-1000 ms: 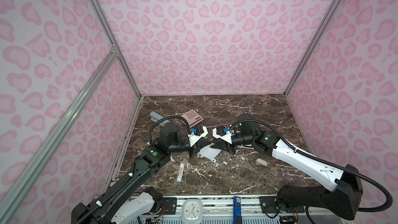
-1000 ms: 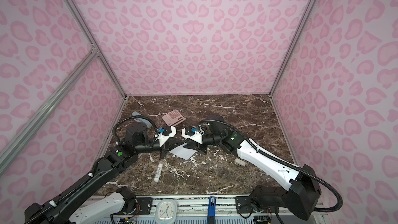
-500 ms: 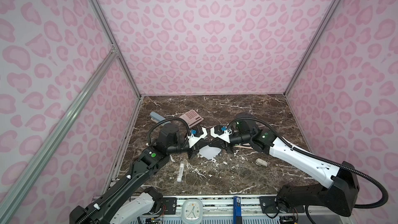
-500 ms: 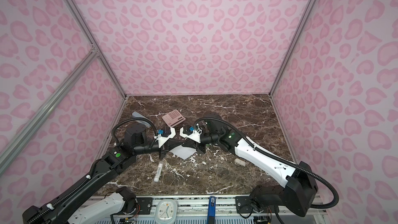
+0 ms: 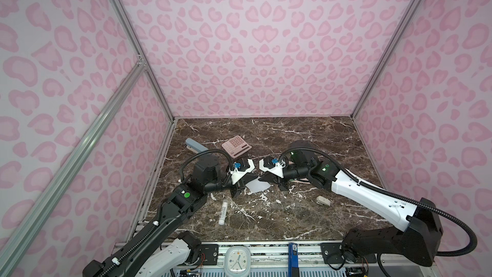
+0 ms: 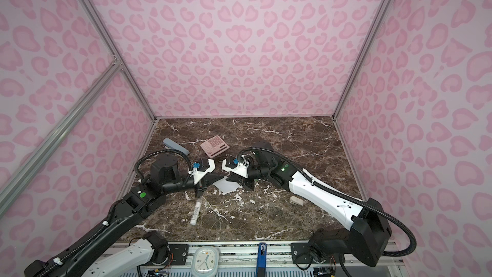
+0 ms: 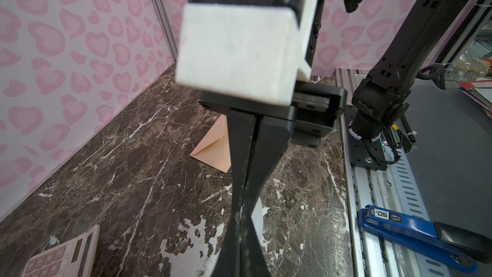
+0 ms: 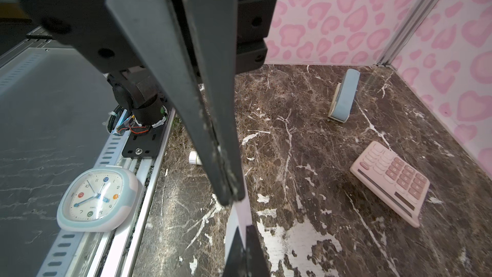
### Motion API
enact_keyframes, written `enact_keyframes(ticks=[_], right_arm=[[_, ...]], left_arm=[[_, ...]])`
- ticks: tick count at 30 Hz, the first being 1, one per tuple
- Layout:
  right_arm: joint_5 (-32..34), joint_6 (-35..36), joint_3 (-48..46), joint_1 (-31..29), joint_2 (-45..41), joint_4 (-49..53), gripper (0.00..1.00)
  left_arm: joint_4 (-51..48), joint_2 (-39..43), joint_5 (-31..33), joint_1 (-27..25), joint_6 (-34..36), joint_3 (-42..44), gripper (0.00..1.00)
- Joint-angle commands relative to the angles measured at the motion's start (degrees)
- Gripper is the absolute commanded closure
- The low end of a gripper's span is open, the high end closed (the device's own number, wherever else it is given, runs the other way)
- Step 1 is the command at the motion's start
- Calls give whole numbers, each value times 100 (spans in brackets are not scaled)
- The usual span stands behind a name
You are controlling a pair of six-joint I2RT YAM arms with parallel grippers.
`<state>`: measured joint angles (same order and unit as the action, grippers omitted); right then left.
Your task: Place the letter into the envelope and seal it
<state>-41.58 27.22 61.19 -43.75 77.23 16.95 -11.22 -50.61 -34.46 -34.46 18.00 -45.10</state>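
The white letter (image 5: 257,185) (image 6: 227,184) hangs well above the marble floor at mid-table, between two grippers that face each other tip to tip. My left gripper (image 5: 252,178) (image 7: 241,217) is shut on one edge of it. My right gripper (image 5: 262,179) (image 8: 246,229) is shut on the opposite edge. Both wrist views show the letter (image 7: 257,217) (image 8: 238,214) edge-on as a thin white strip. The peach envelope (image 7: 213,150) lies flat on the floor, partly hidden by the left gripper's fingers in the left wrist view. In both top views the right arm covers most of it.
A pink calculator (image 5: 236,145) and a grey-blue stapler (image 5: 195,145) lie behind the grippers. A white glue stick (image 5: 223,212) lies front left, a small beige object (image 5: 323,201) front right. A clock (image 5: 237,261) sits on the front rail. Pink walls close three sides.
My right gripper has slid a little left toward the left gripper and its jaws have shut on the letter. The left gripper has stayed shut in place.
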Motion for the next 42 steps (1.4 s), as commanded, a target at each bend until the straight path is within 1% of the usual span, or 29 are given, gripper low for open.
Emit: enact_keyframes(ticks=[1,2,3,4,5,6,10,11,12,13,14,15,19,20,22,27,28,29,30,31,32,37,40,41,42], right_arm=[[216,68,-62,11,49,169,98],[253,62,-82,17,49,150,92],[283,63,-90,19,53,150,91],[294,79,-105,21,53,167,93],[308,79,-101,22,64,177,97],[318,81,-97,24,77,198,100],[324,92,-99,33,102,206,100],[359,91,-120,35,110,184,93],[399,82,-122,33,115,177,88],[410,81,-126,33,112,173,88],[410,86,-125,33,125,185,96],[405,100,-123,33,138,215,100],[417,136,-122,38,169,266,100],[451,135,-125,40,162,258,98],[500,149,-134,42,181,272,100],[558,186,-125,42,196,364,100],[607,179,-137,42,191,367,90],[662,181,-141,42,187,370,85],[709,181,-136,49,187,367,87],[722,178,-140,58,178,391,95],[722,184,-138,74,175,402,100],[780,191,-144,101,154,468,100],[864,184,-154,115,152,476,89],[890,155,-150,132,152,476,89],[913,119,-128,157,160,501,97]], left_arm=[[104,70,22,9,63,17,96],[103,84,35,9,72,19,96],[110,90,52,9,68,21,96],[102,102,62,9,63,30,96],[97,106,68,9,63,34,96],[109,119,66,9,63,30,96],[103,139,86,9,37,54,96],[110,144,96,9,37,62,96],[105,149,102,9,37,63,96],[103,158,119,9,37,63,96],[104,158,128,9,46,64,96],[103,174,127,9,55,65,96],[90,185,170,7,70,64,96],[94,186,189,9,72,63,96],[79,197,222,9,80,64,96],[68,212,273,9,94,54,96],[67,210,293,9,98,61,96],[51,215,305,9,103,54,96],[42,218,317,9,108,47,96],[41,210,315,9,116,45,96],[39,215,314,9,127,45,96],[2,196,352,9,152,23,96],[-12,192,374,9,169,2,96],[-19,188,378,9,177,-2,96],[-19,189,369,9,178,5,96]])
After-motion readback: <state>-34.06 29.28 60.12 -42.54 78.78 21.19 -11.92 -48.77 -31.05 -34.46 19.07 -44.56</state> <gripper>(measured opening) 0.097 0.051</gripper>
